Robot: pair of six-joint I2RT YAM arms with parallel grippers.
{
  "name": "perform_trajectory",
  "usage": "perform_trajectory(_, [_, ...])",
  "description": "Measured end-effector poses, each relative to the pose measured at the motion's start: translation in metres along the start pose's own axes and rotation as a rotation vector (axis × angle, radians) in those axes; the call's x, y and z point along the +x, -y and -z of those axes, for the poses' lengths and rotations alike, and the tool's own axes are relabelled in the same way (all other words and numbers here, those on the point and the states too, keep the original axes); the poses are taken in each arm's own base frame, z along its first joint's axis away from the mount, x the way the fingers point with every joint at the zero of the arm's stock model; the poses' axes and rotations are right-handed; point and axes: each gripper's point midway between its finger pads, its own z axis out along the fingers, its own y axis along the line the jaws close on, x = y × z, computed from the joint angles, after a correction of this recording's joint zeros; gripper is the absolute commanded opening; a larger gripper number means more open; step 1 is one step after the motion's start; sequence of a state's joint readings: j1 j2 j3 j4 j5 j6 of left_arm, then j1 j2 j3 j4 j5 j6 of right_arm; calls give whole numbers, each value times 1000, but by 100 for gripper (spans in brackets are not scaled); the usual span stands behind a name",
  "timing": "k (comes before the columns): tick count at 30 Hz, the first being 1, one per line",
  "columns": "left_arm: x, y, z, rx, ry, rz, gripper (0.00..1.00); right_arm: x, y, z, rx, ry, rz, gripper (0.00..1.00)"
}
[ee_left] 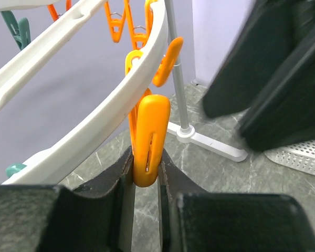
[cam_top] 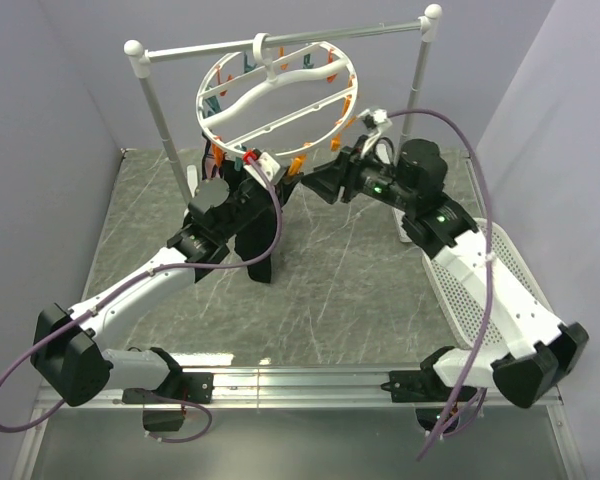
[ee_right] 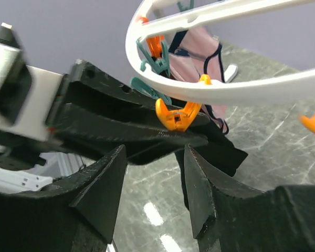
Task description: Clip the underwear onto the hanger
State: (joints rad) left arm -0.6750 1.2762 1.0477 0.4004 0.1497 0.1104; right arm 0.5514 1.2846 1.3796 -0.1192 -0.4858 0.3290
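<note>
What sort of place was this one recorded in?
Probably a robot lab work cell staged for laundry, not a home: plain lilac walls box in a marble-patterned table, a metal rail runs along its near edge, and a peg hanger hangs from a small stand.

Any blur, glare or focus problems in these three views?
Top external: evenly lit, sharp throughout. Left wrist: the orange clothespin is crisp; the other arm at upper right is blurred. Right wrist: bright glare spots on the marble tabletop; its own pincer fingers look soft.
</note>
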Motion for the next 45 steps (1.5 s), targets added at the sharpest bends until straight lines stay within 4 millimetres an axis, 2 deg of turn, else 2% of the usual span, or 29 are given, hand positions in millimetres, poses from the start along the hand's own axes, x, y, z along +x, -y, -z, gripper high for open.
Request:
perform_trajectory(5, [0, 1, 0, 3, 2, 1, 0, -22, -6, 32, 20, 86, -31, 60])
perform_trajectory(7, [-2, 1, 0, 6, 7, 3, 0, -29, -11, 36, -4, 117, -43, 63])
perform_trajectory(10, [-5, 3, -1, 15, 22, 15, 0, -22, -13, 30, -43, 115, -84, 64])
perform_trajectory(14, [-14, 8, 2, 38, 83, 3, 0, 1, -2, 9, -72, 63, -170, 66])
perform_trajectory(18, [-10, 9, 7, 43, 131, -54, 0, 16, 4, -5, -103, 27, -238, 66])
perform_trajectory(21, [-7, 8, 9, 38, 153, -112, 0, 12, -1, -8, -144, 41, -236, 66])
perform_trajectory(27, [-12, 7, 12, 31, 223, -205, 0, -5, -12, -6, -210, 109, -163, 64])
perform_trajectory(45, [-8, 10, 8, 51, 255, -276, 0, -6, -1, -13, -186, 151, -46, 57])
